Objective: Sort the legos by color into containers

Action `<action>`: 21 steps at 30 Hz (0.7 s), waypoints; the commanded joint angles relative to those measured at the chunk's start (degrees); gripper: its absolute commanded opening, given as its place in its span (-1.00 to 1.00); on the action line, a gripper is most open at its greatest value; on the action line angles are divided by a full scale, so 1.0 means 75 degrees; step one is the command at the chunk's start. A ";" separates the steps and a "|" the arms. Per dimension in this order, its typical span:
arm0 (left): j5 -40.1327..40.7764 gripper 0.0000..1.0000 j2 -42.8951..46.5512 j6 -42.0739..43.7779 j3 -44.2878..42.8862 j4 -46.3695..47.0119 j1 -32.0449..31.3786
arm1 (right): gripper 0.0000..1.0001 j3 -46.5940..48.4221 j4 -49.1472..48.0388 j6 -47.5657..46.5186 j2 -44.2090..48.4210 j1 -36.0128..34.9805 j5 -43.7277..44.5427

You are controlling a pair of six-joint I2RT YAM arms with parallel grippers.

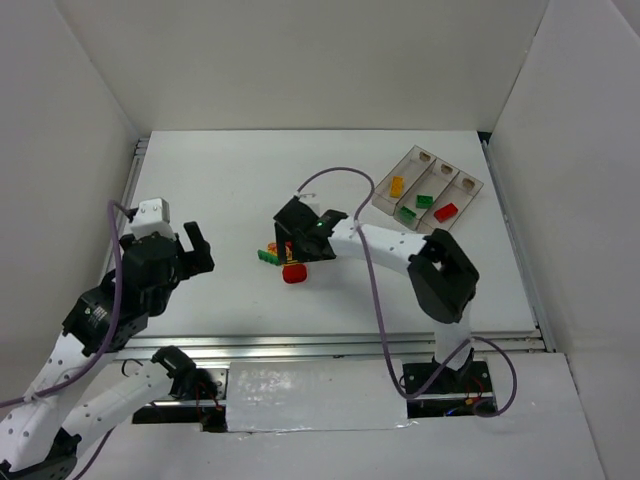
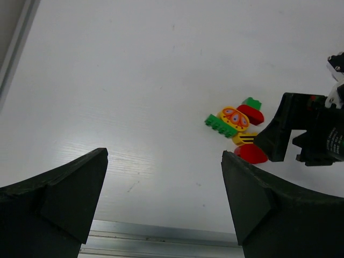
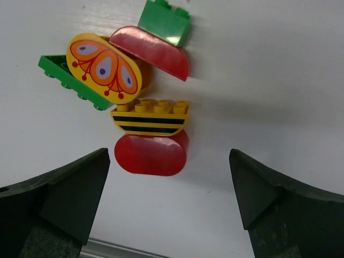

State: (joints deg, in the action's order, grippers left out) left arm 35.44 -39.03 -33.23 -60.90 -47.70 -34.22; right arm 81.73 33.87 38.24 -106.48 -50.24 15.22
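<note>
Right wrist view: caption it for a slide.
Open right pincer framing a cluster of red, green and yellow plastic toy bricks on the white table.

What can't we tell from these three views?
- Top view: right gripper covers part of the loose pile; brick count unclear.
- Top view: bricks in the tray too small for shape.
- Right wrist: green plate partly under the yellow oval brick.
- Left wrist: right gripper cut off by the frame edge.

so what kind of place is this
Probably a robot test cell: plain white panels wall in a white table, a left arm and right arm are bolted at its near edge, plus toy bricks and a sorting tray.
</note>
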 commanded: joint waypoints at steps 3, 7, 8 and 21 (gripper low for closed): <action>0.0911 0.99 0.0094 0.0013 0.0901 0.0371 0.0074 | 0.99 0.0785 0.0149 0.0046 -0.0756 -0.0450 0.0502; 0.0443 0.99 -0.0117 0.0165 0.0949 0.0501 0.0109 | 1.00 0.0914 0.0148 0.0011 -0.1142 -0.0485 0.0350; 0.0373 0.99 -0.0163 0.0200 0.0972 0.0536 0.0121 | 0.99 0.0915 0.0148 -0.0047 -0.1247 -0.0508 0.0280; -0.0014 0.99 0.0024 0.0376 0.1077 0.0712 0.0179 | 0.36 0.0446 -0.0203 0.0022 -0.1601 -0.0743 0.0794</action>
State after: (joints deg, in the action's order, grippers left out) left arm 35.83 -39.53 -31.57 -53.08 -44.84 -33.30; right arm 86.50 33.56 38.02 -119.66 -55.51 19.22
